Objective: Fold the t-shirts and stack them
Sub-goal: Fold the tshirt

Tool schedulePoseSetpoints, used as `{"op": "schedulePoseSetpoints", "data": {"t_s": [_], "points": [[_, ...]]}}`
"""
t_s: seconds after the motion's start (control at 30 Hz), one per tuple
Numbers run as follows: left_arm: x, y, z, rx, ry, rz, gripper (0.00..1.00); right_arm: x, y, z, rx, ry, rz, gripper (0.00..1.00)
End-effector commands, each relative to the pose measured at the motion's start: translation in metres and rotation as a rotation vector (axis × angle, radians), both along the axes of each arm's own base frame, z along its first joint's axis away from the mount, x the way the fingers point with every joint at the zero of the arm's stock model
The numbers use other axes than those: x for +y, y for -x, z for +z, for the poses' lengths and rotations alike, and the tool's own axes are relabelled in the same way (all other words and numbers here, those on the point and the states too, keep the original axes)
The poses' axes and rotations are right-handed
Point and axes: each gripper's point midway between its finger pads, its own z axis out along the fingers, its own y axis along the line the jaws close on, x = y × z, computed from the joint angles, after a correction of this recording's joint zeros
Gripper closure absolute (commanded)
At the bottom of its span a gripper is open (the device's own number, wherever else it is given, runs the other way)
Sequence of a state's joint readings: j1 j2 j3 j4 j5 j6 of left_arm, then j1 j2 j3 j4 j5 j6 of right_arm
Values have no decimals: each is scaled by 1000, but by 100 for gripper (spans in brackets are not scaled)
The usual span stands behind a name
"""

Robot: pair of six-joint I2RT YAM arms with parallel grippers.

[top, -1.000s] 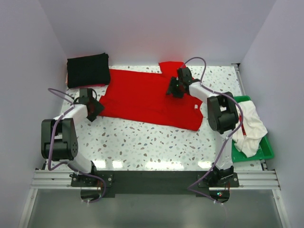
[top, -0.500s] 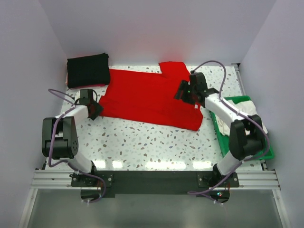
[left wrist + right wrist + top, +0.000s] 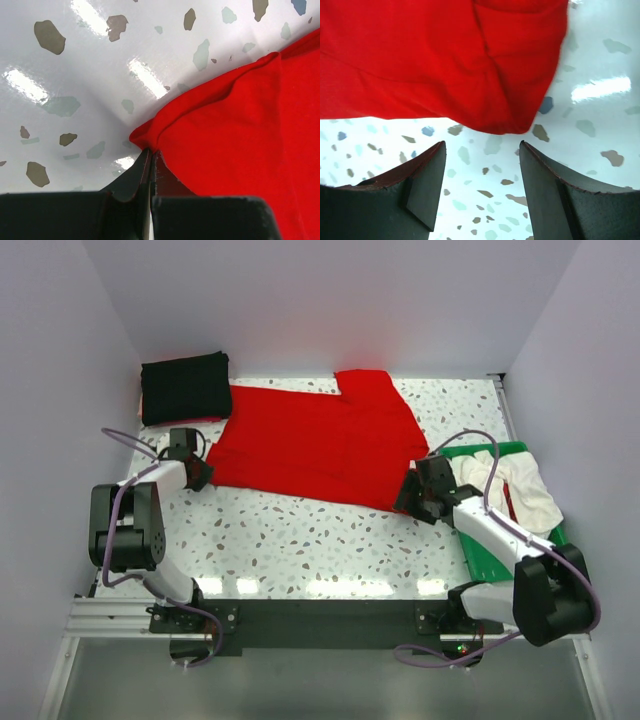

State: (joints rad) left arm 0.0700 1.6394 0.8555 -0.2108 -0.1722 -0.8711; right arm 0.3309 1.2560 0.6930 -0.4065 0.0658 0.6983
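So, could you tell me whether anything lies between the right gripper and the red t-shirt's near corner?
Nothing visible does. The right gripper stands open just short of the red t-shirt, with only bare speckled table between it and that corner.

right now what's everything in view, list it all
red t-shirt: one, bright red, spread flat across the middle of the table
black t-shirt: one, black, folded at the far left corner
whitish t-shirt: one, off-white, crumpled in the tray
green tray: one, green, right edge of the table
table: one, white with grey specks
left gripper: one, black, shut on the red t-shirt's left corner
right gripper: one, black, open, just short of the shirt's near right corner
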Motion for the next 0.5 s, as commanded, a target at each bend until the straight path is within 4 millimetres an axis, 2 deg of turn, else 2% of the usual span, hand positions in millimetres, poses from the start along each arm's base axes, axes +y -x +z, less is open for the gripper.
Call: {"op": "schedulePoseSetpoints", "data": {"t_s": [0.0,0.23,0.43,0.47], "points": [[12,-8,9,-12,-48,27,100,-15,-1,0,-39,42,-72,36],[12,-9,11,-15,-48,22,100,-20,-1,-18,-18,67,-104,36],[13,-7,12,-13,-57,19,100,-23,-21,-20,-64,84,-140,36],[13,-7,12,-11,-59,19,100,-24,-23,-25,-49,92,-141,36]]}}
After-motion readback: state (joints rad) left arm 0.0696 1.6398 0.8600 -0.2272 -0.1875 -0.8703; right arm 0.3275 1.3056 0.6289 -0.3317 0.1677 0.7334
